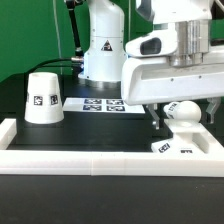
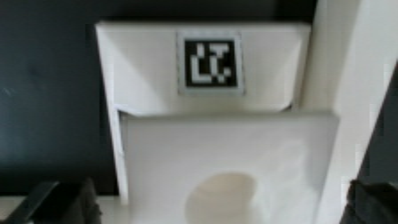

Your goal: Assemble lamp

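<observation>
The low white lamp base (image 1: 178, 146) with tags lies at the exterior view's right, against the front white wall. The round white bulb (image 1: 183, 111) lies on the table behind it. My gripper (image 1: 185, 119) hangs over the base, open, with a black finger on each side of its top and a gap to it. In the wrist view the base (image 2: 210, 110) shows its tag, its round hole is a blur between my open gripper (image 2: 217, 206), and the dark fingers (image 2: 54, 202) sit at the frame's edges. The cone shade (image 1: 44, 97) stands apart at the left.
The marker board (image 1: 100, 103) lies on the black table behind the base. A raised white wall (image 1: 90, 160) runs along the front and the left side. The robot's white pedestal (image 1: 100, 50) stands at the back.
</observation>
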`<action>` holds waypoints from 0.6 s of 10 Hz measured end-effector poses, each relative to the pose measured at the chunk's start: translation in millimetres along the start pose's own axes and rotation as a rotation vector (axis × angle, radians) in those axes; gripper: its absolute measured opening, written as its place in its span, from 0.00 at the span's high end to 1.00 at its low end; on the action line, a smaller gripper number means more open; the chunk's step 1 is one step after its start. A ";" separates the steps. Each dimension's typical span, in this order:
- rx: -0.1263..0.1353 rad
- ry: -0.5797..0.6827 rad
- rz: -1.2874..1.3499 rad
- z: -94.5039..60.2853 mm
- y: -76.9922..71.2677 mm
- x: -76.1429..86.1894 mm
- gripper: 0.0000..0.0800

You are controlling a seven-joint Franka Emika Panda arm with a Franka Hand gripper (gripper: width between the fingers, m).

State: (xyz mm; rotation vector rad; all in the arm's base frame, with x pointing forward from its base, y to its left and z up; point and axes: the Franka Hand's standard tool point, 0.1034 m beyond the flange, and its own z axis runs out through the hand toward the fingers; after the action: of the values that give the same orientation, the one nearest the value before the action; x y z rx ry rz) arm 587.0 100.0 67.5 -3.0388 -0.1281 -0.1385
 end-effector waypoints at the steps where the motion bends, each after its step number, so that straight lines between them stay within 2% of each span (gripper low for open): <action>1: -0.002 -0.004 -0.008 -8.2 -3.2 -9.9 0.13; 3: -0.007 0.002 -0.056 -27.5 -11.5 -22.7 0.13; 4: -0.019 -0.002 -0.131 -31.6 -21.8 -30.2 0.13; 6: -0.017 -0.007 -0.136 -30.8 -23.8 -33.1 0.13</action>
State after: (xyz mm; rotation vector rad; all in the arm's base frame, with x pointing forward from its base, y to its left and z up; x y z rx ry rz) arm 549.4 117.9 97.1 -3.0468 -0.3368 -0.1403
